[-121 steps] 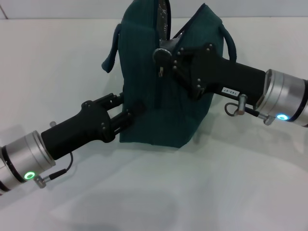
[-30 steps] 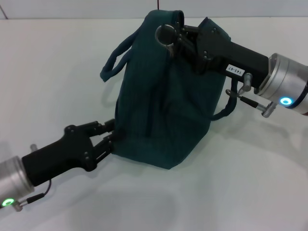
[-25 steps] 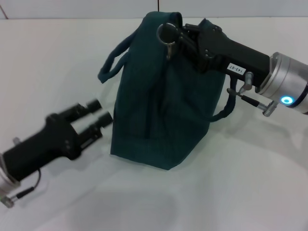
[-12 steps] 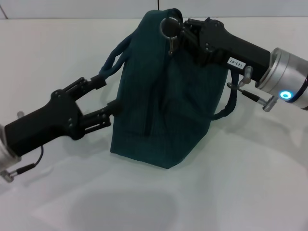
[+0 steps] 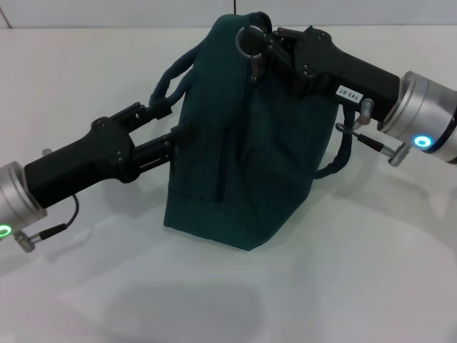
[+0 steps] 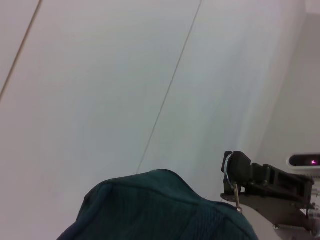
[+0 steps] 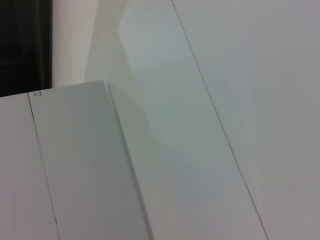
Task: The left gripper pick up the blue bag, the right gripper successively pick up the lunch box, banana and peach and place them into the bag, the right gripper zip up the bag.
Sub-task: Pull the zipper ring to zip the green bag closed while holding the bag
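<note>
Right wrist view lacks blue bag (image 5: pixel 243 143).

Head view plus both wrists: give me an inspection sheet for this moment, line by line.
Surface: white table, bare around the bag.
Job's things: blue bag upright, top closed; lunch box, banana, peach not seen.
Clutter: nothing seen.
Grippers: left gripper open, upper finger at the bag's left handle; right gripper at the ring pull on top, grip unclear.
Cables: short lead at each wrist.
Surroundings: white wall panels in wrist views.
</note>
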You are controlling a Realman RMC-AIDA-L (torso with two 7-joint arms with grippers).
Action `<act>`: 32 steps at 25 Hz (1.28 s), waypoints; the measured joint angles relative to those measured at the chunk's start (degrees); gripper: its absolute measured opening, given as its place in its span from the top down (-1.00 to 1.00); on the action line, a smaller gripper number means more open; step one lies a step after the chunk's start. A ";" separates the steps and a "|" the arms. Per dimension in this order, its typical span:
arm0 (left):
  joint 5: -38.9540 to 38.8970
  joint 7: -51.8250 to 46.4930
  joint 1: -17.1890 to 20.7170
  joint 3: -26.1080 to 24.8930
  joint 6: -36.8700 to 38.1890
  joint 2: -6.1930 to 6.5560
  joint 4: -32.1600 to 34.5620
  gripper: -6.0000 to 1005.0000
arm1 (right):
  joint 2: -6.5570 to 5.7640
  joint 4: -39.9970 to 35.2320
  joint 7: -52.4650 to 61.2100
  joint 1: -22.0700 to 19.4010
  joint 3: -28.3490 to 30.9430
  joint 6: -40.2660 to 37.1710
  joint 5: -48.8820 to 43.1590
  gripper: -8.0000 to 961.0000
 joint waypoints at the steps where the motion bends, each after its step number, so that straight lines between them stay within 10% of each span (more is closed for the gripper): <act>1: 0.00 -0.29 -0.22 0.00 0.00 -0.02 -0.08 -0.70 | 0.02 -0.01 -0.01 0.00 0.00 0.00 0.00 0.85; 22: 0.92 0.10 -3.52 2.36 0.47 0.32 -1.46 0.70 | 0.06 -0.20 -0.11 -0.04 -0.01 -0.12 0.25 0.84; 32: 1.78 0.17 -3.77 3.10 0.59 0.40 -1.06 0.85 | 0.06 -0.49 0.33 -0.49 0.51 -0.59 0.36 0.83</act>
